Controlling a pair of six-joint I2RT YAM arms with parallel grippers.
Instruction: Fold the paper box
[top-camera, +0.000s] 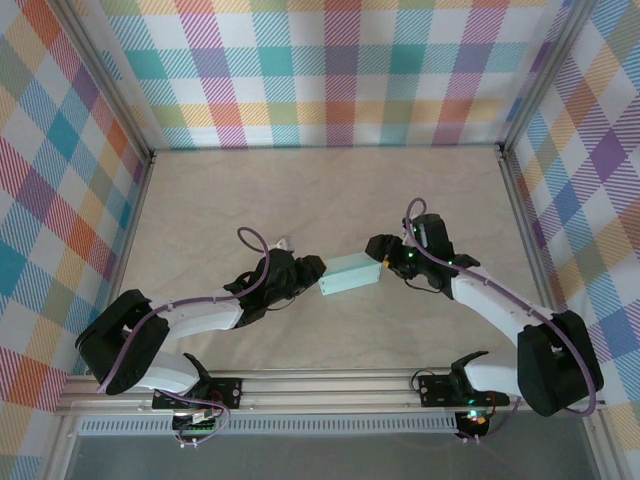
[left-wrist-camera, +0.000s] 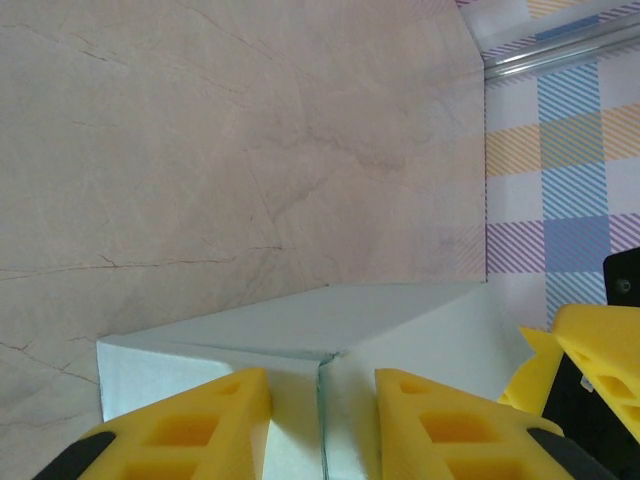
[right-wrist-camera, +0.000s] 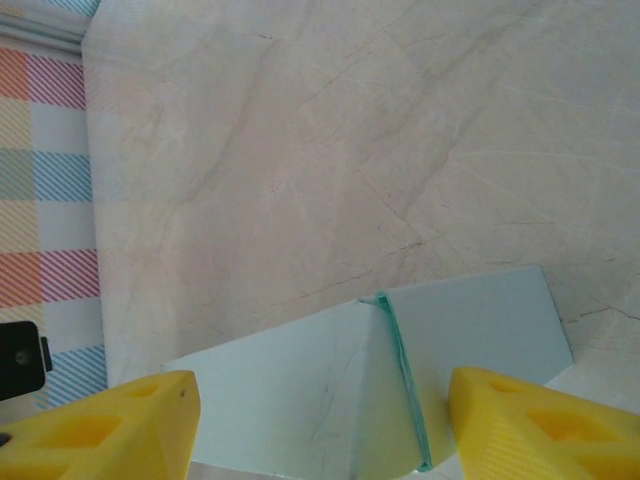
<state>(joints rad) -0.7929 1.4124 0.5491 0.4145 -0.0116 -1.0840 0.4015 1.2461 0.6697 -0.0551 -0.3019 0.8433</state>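
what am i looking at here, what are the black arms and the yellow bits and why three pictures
These are two robot arms bolted to the near edge of a table. The wide picture comes from a camera above and behind them. The other two come from small cameras on each wrist, so the yellow shapes at the bottom are that arm's own fingers.

Between the arms, on the pale table, lies the paper box, thin mint-green card already folded into a small box shape. The left gripper has its fingers set close on either side of one end of it, at a seam; whether they actually press on it I cannot tell. The right gripper stands wide open at the other end, with the box between its fingers.
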